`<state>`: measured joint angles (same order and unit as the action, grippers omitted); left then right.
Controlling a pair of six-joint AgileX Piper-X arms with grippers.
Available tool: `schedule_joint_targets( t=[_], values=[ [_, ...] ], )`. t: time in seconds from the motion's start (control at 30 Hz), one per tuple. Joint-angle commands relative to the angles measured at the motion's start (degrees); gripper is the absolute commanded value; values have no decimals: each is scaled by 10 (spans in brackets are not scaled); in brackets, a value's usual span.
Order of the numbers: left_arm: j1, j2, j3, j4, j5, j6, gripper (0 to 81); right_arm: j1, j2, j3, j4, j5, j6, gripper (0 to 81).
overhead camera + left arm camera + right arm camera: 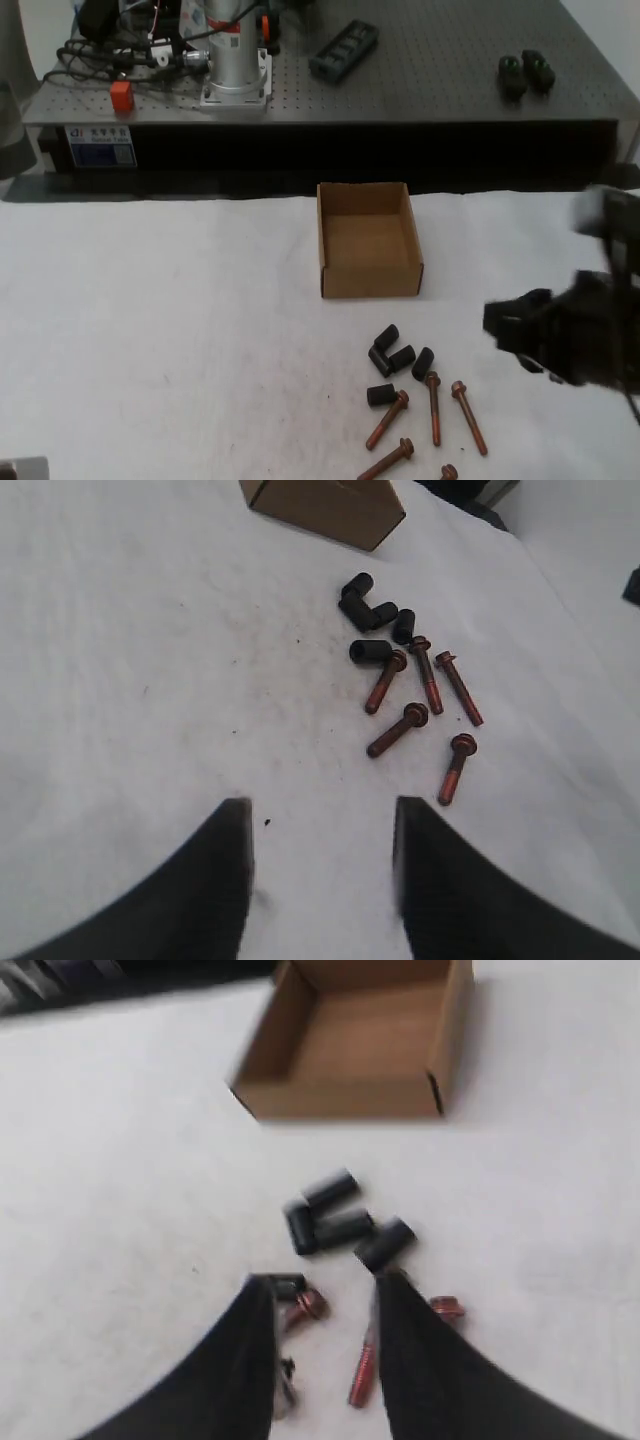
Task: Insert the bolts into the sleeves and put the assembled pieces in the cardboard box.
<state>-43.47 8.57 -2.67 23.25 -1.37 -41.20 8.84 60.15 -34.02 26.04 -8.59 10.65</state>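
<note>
An open cardboard box [368, 240] stands on the white cloth, with nothing visible inside it. Just in front of it lie several short black sleeves [395, 358] in a loose cluster, and several copper-coloured bolts [432, 408] lie separately nearer the front edge. My right gripper [500, 322] hovers to the right of the cluster. In the right wrist view it [325, 1280] is open above the sleeves [343, 1228], with bolts [362, 1365] partly hidden behind its fingers. My left gripper [320, 805] is open over bare cloth, well short of the bolts [410, 715] and sleeves [372, 615].
Behind the cloth [150, 330] runs a dark perforated bench [420, 80]. It carries a metal post [235, 55], cables, an orange block [121, 95] and black parts [343, 50]. The cloth left of the box is open room.
</note>
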Motion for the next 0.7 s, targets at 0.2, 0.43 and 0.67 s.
schedule_joint_targets(
  t=[0.2,0.43,0.67],
  values=[
    [-3,-4,-3,-10,6,1,348,0,241,-153,175,76,-120,255],
    [-3,-4,-3,-10,6,1,348,21,342,-195,184,71,-145,255],
    [-3,-4,-3,-10,10,1,348,34,387,-196,165,106,-145,255]
  ],
)
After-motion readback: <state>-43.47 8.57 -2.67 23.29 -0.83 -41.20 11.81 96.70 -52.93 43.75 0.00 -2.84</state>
